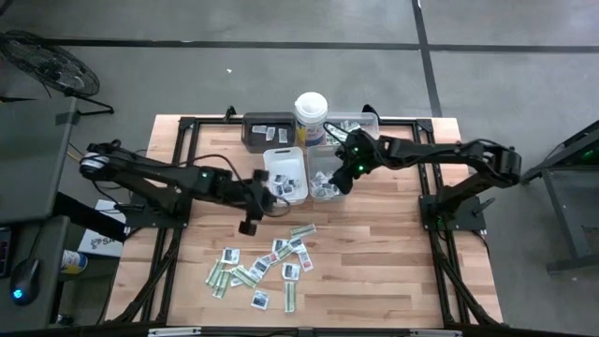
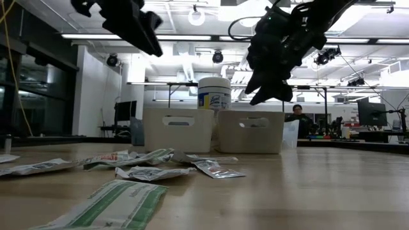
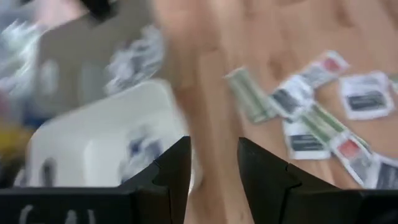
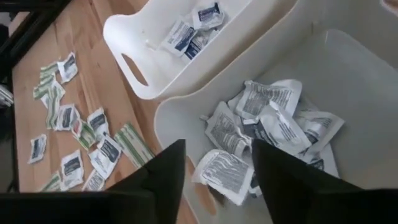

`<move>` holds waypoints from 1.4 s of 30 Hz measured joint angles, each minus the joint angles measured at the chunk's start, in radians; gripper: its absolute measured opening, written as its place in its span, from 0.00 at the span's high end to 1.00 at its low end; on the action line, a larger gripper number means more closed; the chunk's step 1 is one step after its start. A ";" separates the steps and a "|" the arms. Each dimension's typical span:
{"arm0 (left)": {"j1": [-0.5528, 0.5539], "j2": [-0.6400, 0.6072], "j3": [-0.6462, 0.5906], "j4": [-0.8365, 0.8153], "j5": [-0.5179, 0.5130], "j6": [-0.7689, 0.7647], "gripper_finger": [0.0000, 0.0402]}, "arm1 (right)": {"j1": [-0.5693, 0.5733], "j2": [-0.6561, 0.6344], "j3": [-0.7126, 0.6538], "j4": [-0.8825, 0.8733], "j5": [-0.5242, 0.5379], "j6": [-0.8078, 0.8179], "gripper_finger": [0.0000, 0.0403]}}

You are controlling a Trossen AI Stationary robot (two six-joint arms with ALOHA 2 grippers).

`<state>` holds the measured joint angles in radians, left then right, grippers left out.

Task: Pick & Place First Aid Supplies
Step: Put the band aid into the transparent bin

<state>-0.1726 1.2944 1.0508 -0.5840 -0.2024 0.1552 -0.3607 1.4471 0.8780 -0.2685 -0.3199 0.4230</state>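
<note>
While my right gripper (image 4: 214, 165) hangs with fingers parted and empty over the white plastic bin (image 4: 373, 68) of grey-printed white sachets (image 4: 258, 127), I fear clipping its rim on retreat. My left gripper (image 1: 251, 198), partly spread and empty, hovers beside the neighbouring white bin (image 1: 285, 161); flat packets (image 1: 267, 267) lie on the wooden table (image 1: 374, 262).

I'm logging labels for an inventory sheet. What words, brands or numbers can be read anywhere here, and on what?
None can be read for certain.
Canister: a yellow-and-blue label, print too small to read.
Sachets in the right bin: dark printed blocks, blurred.
Sachets in the left bin: blue marks, unreadable.
Packets on the table: marks too small.
Green-and-white strip: no legible text.
</note>
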 joint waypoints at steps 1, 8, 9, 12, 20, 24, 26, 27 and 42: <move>0.000 0.019 0.000 0.020 0.038 0.054 0.69 | 0.000 -0.002 0.000 0.000 0.004 -0.010 0.55; 0.002 0.194 0.001 0.213 0.184 0.490 0.69 | -0.005 -0.020 0.000 -0.032 0.006 -0.053 0.49; 0.002 0.218 0.001 0.220 0.189 0.535 0.69 | -0.007 -0.025 0.000 -0.043 0.006 -0.057 0.49; 0.002 0.284 0.012 0.240 0.191 0.673 0.69 | -0.024 -0.061 -0.001 -0.113 0.020 -0.061 0.49; 0.002 0.404 0.023 0.249 0.167 0.994 0.69 | -0.054 -0.225 -0.001 -0.244 0.040 -0.076 0.49; 0.002 0.444 0.023 0.254 0.168 1.061 0.69 | -0.053 -0.306 -0.001 -0.289 0.043 -0.084 0.49; 0.002 0.457 0.023 0.280 0.173 1.081 0.69 | -0.054 -0.346 -0.001 -0.308 0.057 -0.083 0.49; 0.002 0.461 0.023 0.285 0.181 1.094 0.69 | -0.054 -0.362 -0.001 -0.322 0.067 -0.083 0.49; 0.003 0.522 0.023 0.348 0.217 1.134 0.69 | -0.053 -0.489 -0.001 -0.382 0.111 -0.039 0.49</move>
<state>-0.1699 1.8168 1.0733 -0.2365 0.0144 1.2896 -0.4133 0.9577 0.8772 -0.6509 -0.2093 0.3843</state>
